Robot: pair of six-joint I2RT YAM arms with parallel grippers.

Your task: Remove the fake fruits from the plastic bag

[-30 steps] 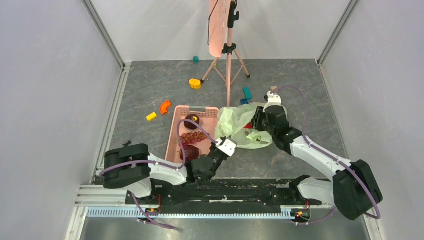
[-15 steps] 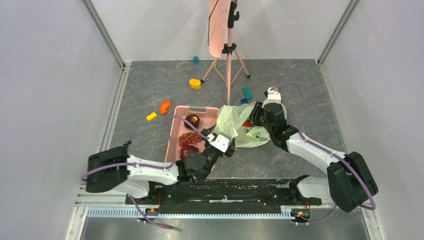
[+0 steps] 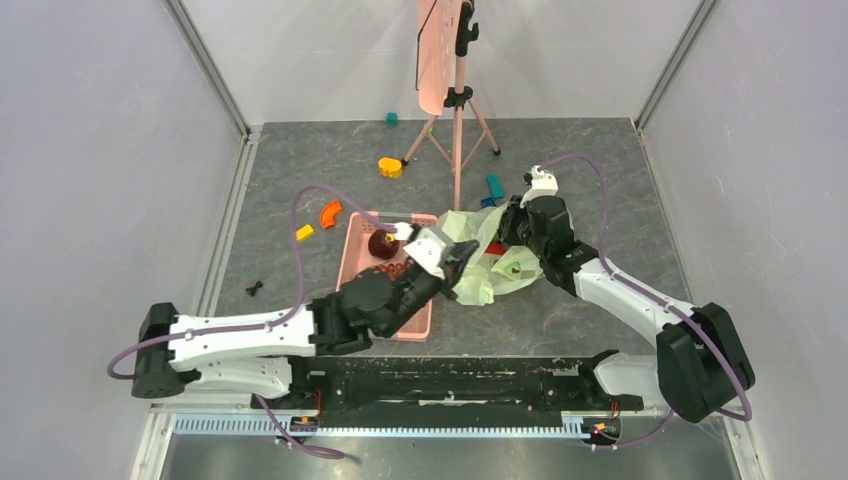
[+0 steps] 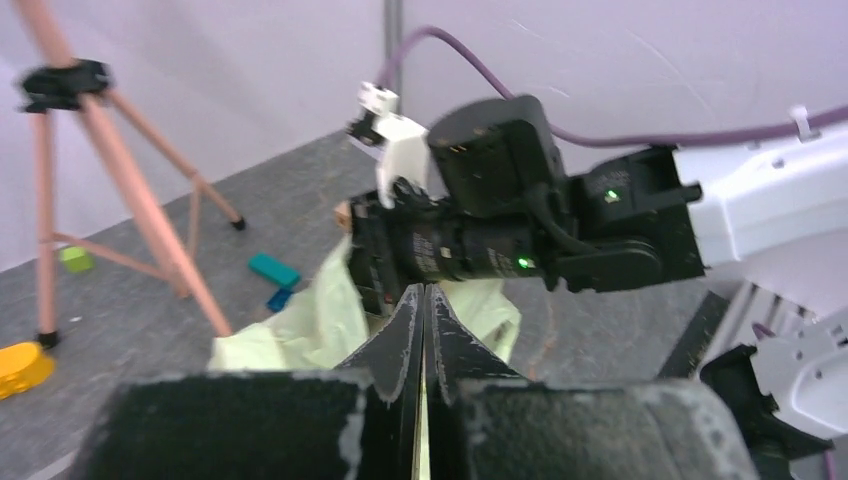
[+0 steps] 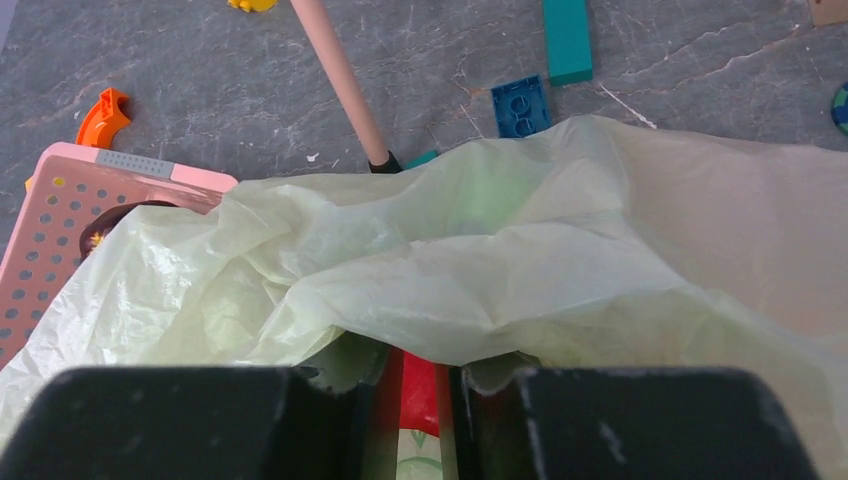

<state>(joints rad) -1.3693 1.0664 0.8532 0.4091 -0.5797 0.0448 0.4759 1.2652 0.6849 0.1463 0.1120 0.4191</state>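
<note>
The pale-green plastic bag (image 3: 478, 262) lies crumpled to the right of the pink basket (image 3: 390, 217). A green apple (image 3: 516, 268) shows through its film. My right gripper (image 3: 503, 238) is at the bag's far edge. In the right wrist view its jaws (image 5: 425, 365) stand close together under the bag (image 5: 480, 250), with a red patch (image 5: 420, 385) between them. My left gripper (image 3: 462, 252) is shut and empty and points at the bag's near-left side. In the left wrist view its tips (image 4: 422, 292) aim at the bag (image 4: 300, 330) and the right gripper. Other fruit shows in the basket.
The basket holds dark maroon fruits (image 3: 381, 243) and grapes. A pink tripod stand (image 3: 458, 110) rises behind the bag; one leg (image 5: 340, 80) lands close to it. Toy blocks lie around: yellow (image 3: 390, 167), orange (image 3: 329, 212), teal (image 3: 494, 185), blue (image 5: 520, 105).
My left arm has risen at the bag's left side, still shut. My right gripper has shifted slightly back and left with the bag.
</note>
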